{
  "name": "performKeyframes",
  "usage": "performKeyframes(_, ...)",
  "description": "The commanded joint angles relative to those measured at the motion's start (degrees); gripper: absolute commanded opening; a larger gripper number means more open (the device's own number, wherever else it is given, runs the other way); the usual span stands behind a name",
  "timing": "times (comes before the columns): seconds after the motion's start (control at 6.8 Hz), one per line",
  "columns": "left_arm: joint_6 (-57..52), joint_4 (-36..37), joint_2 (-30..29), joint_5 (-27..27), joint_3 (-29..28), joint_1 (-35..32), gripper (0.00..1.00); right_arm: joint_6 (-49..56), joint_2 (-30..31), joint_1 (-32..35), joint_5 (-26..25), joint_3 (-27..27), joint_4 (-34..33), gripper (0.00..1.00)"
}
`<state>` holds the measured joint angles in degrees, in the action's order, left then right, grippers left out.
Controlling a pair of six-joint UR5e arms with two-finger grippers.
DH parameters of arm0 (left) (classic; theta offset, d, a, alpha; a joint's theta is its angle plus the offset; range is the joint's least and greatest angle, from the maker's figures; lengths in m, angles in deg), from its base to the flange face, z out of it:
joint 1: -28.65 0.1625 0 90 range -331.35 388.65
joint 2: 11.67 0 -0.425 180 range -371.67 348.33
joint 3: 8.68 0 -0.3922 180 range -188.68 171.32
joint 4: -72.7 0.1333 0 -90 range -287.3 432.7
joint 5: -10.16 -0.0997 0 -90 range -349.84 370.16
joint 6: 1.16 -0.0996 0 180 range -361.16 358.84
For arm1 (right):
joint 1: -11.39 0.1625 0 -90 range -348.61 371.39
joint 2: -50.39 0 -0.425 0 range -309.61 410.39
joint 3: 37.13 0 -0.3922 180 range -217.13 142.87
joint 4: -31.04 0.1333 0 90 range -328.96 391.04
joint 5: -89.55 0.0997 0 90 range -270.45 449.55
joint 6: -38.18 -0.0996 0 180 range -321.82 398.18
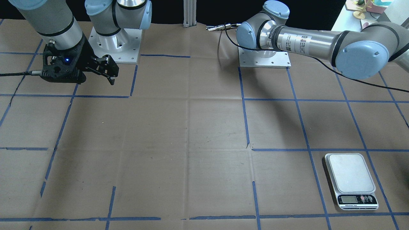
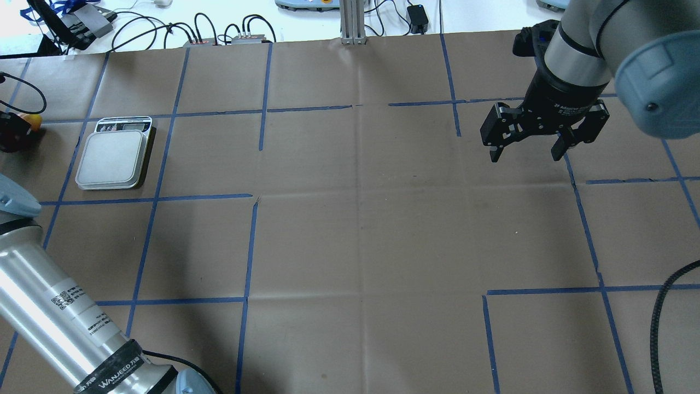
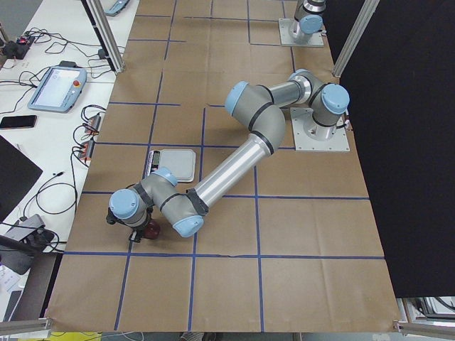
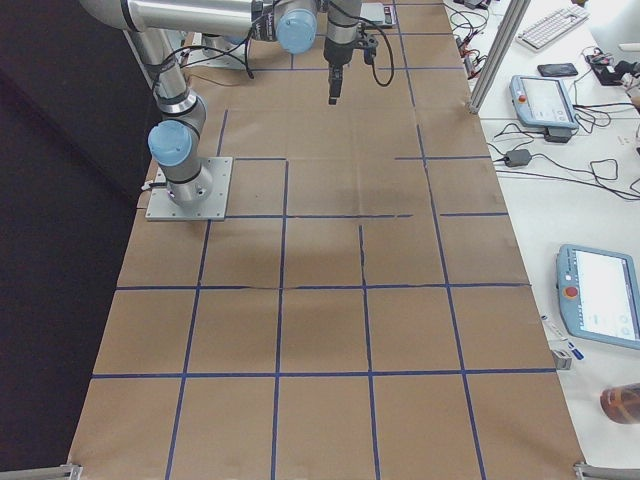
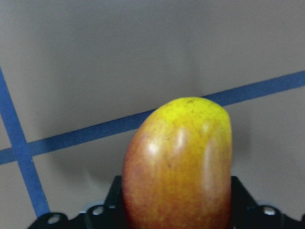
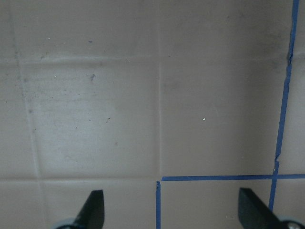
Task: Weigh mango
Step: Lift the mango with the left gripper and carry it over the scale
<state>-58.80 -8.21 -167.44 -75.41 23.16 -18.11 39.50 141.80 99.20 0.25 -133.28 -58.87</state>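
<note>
Left gripper (image 2: 16, 131): at the table's far left edge in the overhead view, low over the surface. It is closing on the fruit, with its black finger parts against both flanks.
Mango: the smooth oval mango (image 5: 178, 167), red-orange shading to a yellow tip, sits between the left gripper's jaws. The yellow end points away from the wrist camera and the redder part is down by the finger bases. Only a small orange-yellow patch of it shows beside the gripper in the overhead view.
Scale: the flat rectangular silver kitchen scale (image 2: 112, 156), with a pale weighing plate and a small display strip, lies just to the right of the left gripper, near it but apart. Its plate is bare.
Table: the brown paper-covered table (image 2: 355, 219), gridded with blue tape lines, stretches between the two grippers.
Right gripper (image 2: 525, 157): well apart from the scale, on the far right, hanging above the paper. Its two black fingers (image 6: 93, 210) are spread wide and hold nothing.
</note>
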Motion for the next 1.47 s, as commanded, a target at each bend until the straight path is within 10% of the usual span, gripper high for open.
performKeyframes(0.0,0.1,-1.9,2.4,0.0,-0.9,0.0,0.44,0.0,0.0,0.0,0.0,0.0,0.0,1.0)
performKeyframes(0.44,5.5,-11.4,10.5,0.1,2.8,-1.0,0.44,0.0,0.0,0.0,0.0,0.0,0.0,1.0)
performKeyframes(0.74,15.1,-10.2,20.5,0.2,17.8,-5.3,0.41,0.0,0.1,0.0,0.0,0.0,0.0,1.0)
performKeyframes(1.32,32.7,15.5,30.5,-3.0,47.8,-14.1,0.43,0.0,0.0,0.0,0.0,0.0,0.0,1.0)
